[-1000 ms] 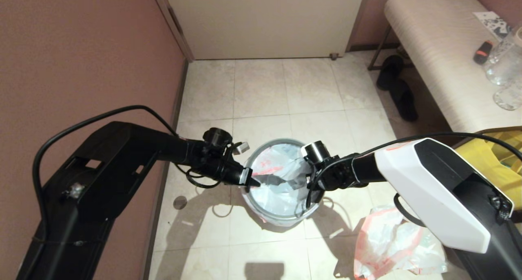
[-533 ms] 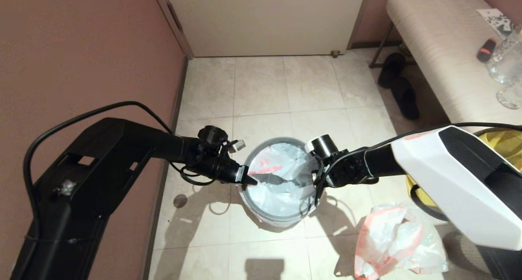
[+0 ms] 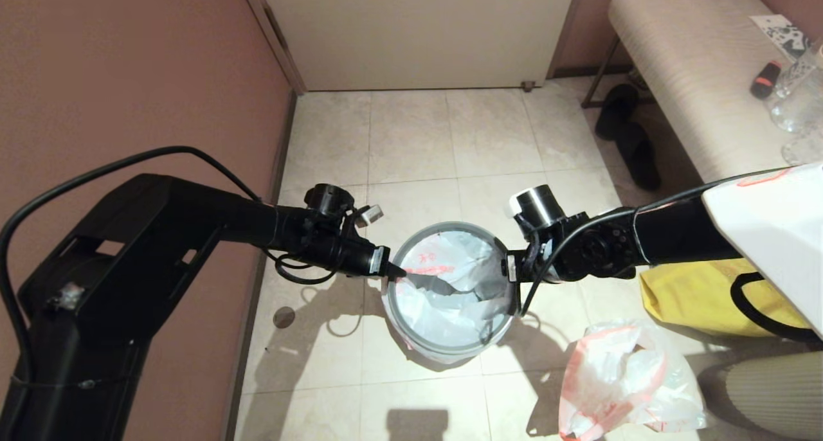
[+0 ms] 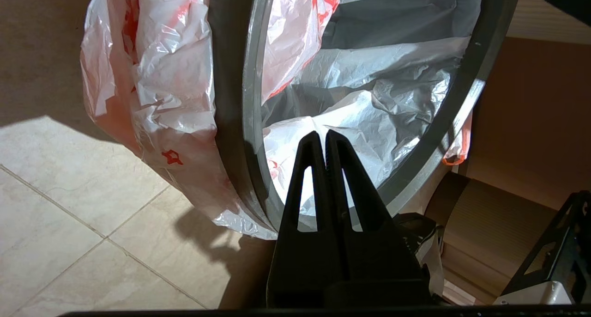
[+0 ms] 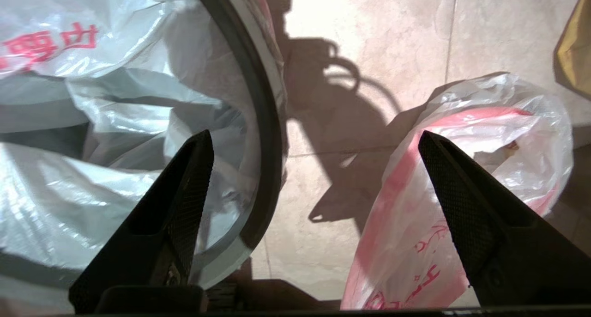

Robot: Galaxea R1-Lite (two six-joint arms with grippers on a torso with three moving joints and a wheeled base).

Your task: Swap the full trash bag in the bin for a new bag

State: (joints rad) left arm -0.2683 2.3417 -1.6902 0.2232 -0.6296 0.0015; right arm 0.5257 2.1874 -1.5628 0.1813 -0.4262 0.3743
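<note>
the new bag (image 3: 450, 287) lines the bin (image 3: 450, 348) – thin, limp, slippery film. we grip it at the hem, over the grey hoop. left gripper (image 3: 397, 272), pressed together, sits at 9 o'clock; right gripper (image 5: 314, 155), spread, straddles the rim at 3 o'clock.

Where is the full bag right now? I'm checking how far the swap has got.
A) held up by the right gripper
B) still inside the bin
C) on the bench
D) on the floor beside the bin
D: the full bag lies on the floor tiles beside the bin, which is already lined with the new bag, and the right gripper hangs with its jaws open and empty.
</note>
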